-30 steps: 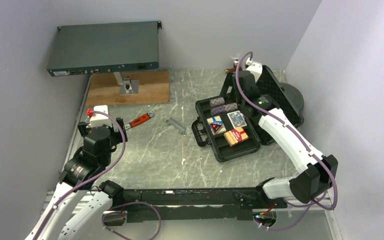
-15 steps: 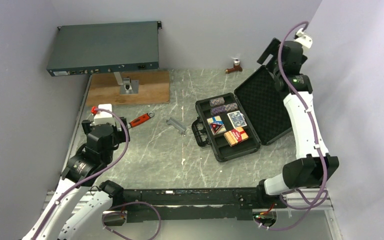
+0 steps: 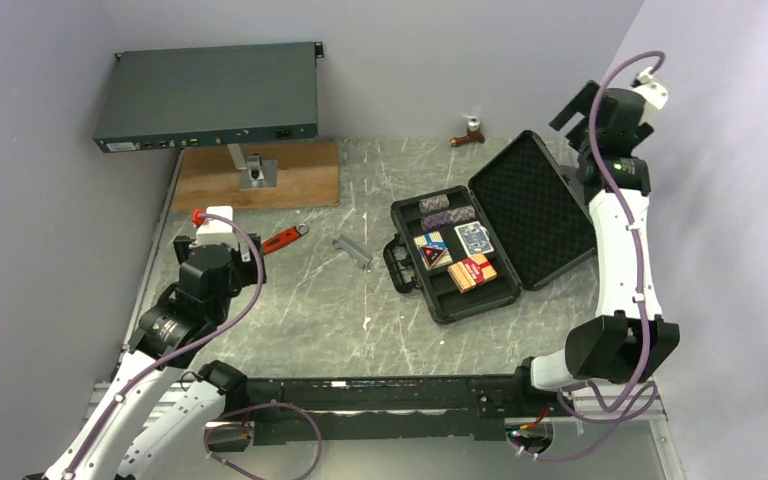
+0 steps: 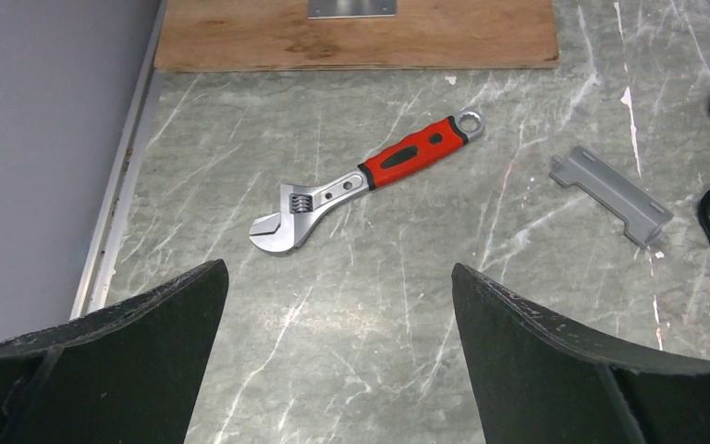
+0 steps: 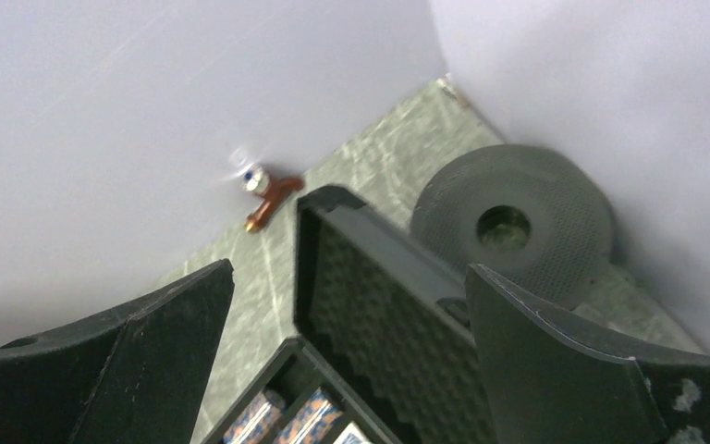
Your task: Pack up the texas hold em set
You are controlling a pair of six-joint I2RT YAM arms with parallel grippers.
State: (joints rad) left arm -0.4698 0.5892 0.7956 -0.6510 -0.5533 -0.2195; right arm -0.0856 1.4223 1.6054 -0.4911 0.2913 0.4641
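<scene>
Left hand (image 4: 335, 305) is seen spread wide with nothing held, held well above the left part of the tabletop (image 3: 310, 300). A red-handled wrench (image 4: 370, 180) is seen lying flat ahead of it, jaw end toward the hand, clear of both fingers. A grey bracket (image 4: 612, 194) is seen further right, apart from the wrench, and a wooden board (image 4: 351, 37) lies beyond both. Right hand (image 5: 348, 277) is also spread fully, nothing gripped, raised high by the right wall over the far right corner. The black case (image 3: 444, 305) is placed right of centre on the tabletop, open, with its foam-lined lid (image 3: 530, 205) laid back to the right and its handle (image 3: 396, 262) facing left. Inside the base, two grey chip stacks (image 3: 446, 210) are seated side by side in the far slots. Below them, the blue-yellow card box (image 3: 432, 250) and the blue card box (image 3: 474, 238) are set next to each other, with the red-orange card box (image 3: 472, 271) nearest the camera. A red triangle is visible on the blue-yellow box; whether it is loose or printed cannot be told. A dark round spool (image 5: 510, 222) is seen behind the lid against the right wall, and a small brown item (image 5: 263, 190) sits at the back wall.
</scene>
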